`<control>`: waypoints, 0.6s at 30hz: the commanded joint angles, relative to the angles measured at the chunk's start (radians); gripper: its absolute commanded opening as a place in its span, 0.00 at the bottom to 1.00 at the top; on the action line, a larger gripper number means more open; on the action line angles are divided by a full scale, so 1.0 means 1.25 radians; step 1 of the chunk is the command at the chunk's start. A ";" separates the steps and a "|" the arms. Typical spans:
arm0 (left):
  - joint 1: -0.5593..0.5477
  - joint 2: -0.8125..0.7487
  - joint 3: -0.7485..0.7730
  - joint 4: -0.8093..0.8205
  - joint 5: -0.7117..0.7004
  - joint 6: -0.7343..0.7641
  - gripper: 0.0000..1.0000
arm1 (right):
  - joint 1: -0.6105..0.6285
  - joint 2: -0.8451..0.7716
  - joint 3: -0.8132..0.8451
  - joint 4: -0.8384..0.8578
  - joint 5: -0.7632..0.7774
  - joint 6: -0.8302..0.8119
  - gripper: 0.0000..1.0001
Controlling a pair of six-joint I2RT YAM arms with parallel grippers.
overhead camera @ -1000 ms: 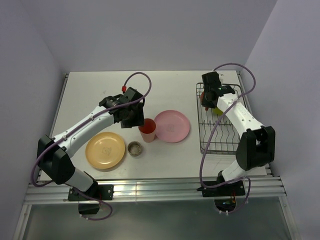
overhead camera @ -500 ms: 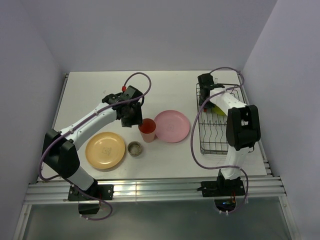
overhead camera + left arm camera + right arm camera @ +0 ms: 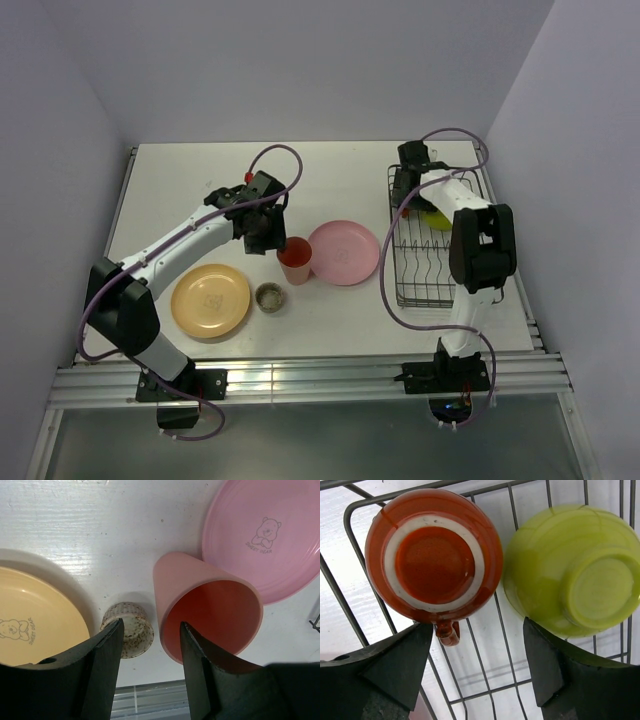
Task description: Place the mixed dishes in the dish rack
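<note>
Red-brown mug (image 3: 434,555) sits upturned in the dish rack's (image 3: 432,275) far corner beside the lime-green bowl (image 3: 575,570), just released by the right gripper (image 3: 477,625), now open. Left gripper (image 3: 150,627), half-open, hovers at the salmon tumbler (image 3: 210,610) mid-table.

upturned mug (image 3: 434,555) and lime-green bowl (image 3: 570,570) crowd the dish rack's (image 3: 425,270) far end, its near bars lie open

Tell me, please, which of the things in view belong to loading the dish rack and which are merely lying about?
Part of the job: pink plate, pale orange plate, salmon tumbler, small speckled cup, red-brown mug, lime-green bowl, dish rack.
Merely there: the table, the purple cable looping over the left arm. I see no stray loose items.
</note>
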 commanded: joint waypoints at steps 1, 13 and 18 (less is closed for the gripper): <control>0.002 0.008 -0.004 0.026 0.011 0.004 0.54 | 0.003 -0.074 0.013 -0.005 -0.009 0.012 0.81; 0.002 0.042 -0.039 0.060 0.013 -0.002 0.31 | 0.044 -0.457 -0.085 -0.146 -0.119 0.086 0.81; 0.002 0.037 -0.037 0.060 0.011 0.003 0.00 | 0.050 -0.615 -0.114 -0.223 -0.264 0.116 0.80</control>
